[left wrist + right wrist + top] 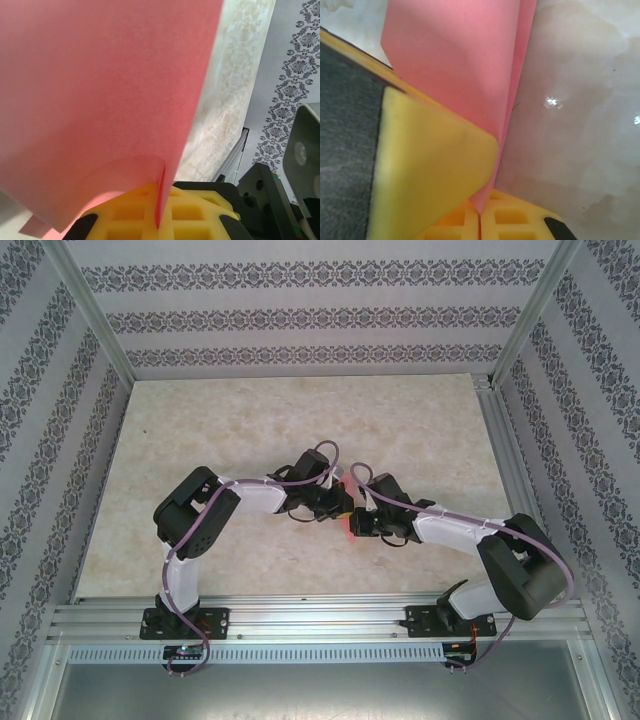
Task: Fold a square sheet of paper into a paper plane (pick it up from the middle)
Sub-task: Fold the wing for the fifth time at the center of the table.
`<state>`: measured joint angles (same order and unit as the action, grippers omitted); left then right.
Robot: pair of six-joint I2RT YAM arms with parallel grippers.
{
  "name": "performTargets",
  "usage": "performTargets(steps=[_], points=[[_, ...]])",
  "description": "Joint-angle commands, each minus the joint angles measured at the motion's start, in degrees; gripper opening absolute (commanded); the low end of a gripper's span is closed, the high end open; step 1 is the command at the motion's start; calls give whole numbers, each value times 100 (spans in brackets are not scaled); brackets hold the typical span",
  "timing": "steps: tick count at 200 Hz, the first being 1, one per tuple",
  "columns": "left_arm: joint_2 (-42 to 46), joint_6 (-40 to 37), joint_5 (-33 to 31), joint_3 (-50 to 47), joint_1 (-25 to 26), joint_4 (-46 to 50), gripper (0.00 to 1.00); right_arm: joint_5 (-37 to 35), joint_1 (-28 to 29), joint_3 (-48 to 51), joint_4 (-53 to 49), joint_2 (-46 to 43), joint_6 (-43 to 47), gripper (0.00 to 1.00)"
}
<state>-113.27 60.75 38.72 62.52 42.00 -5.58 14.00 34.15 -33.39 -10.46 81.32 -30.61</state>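
Now my left jaws and my right jaws are both clenched on the pink sheet (100, 100), over the middle of the worktop (250, 420); its fold runs straight ahead from each pair, so neither arm is nearer.

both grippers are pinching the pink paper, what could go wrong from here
1. The left gripper and right gripper both clamp the thin paper close together; any pull apart could tear it.
2. In the left wrist view the paper curls just above the grip, so further pressing may set a stray crease.
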Motion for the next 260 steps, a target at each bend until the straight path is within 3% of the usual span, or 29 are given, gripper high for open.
performTargets(steps=[1,18,64,124,174,217,260], points=[[-39,74,-10,44,-120,-239,0,-524,42,-172,-619,62,470,12],[-25,164,-62,-29,-142,-353,0,-494,81,-223,-654,46,395,25],[-90,263,-29,-46,-174,-543,0,-613,344,-72,-467,-302,-10,27],[-196,214,13,41,-183,-466,0,-1001,430,-196,-578,44,287,5],[-204,227,89,-39,-247,-583,0,-1823,777,-382,-995,123,814,3],[-78,247,222,-162,-355,-679,0,-2403,1090,-644,-1270,203,1035,9],[-58,5,281,-205,-429,-471,1,-1863,1074,-597,-1117,-229,684,37]])
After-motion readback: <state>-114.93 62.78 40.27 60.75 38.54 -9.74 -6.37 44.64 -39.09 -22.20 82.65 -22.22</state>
